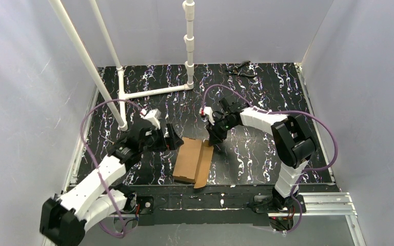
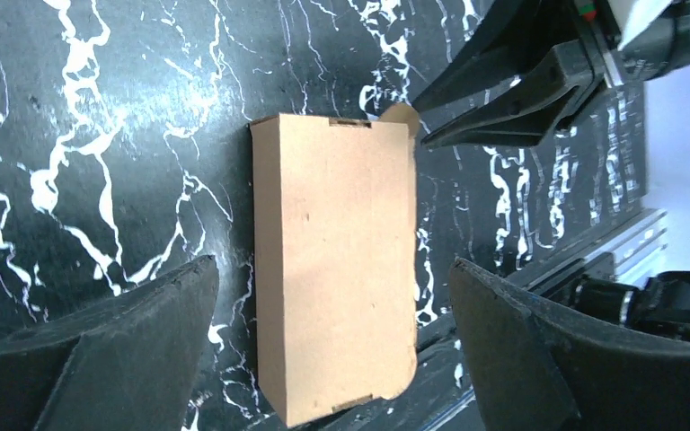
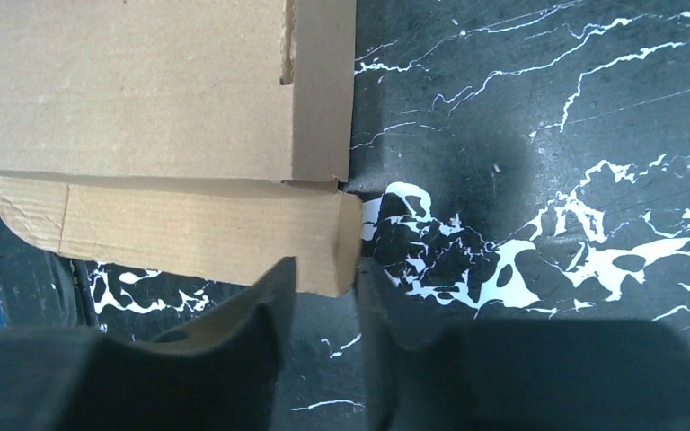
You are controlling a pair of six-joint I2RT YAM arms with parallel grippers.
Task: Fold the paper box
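Top view: your paper box (image 1: 189, 163) lies flat on the tabletop (image 1: 267, 92) near its 6 o'clock edge. One long flap (image 1: 204, 165) stands out along the box's 3 o'clock side. The left end effector (image 1: 176, 140) sits at the box's 11 o'clock. The right end effector (image 1: 215, 140) sits at its 1 o'clock, over the flap's far corner.

Left wrist: the left fingers (image 2: 126, 350) stand wide apart. The plain brown box lies between them, clear of both.

Right wrist: the right fingers (image 3: 234, 350) are only narrowly apart, with the flap's corner at their tips at 12 o'clock. You can't tell whether they touch it.
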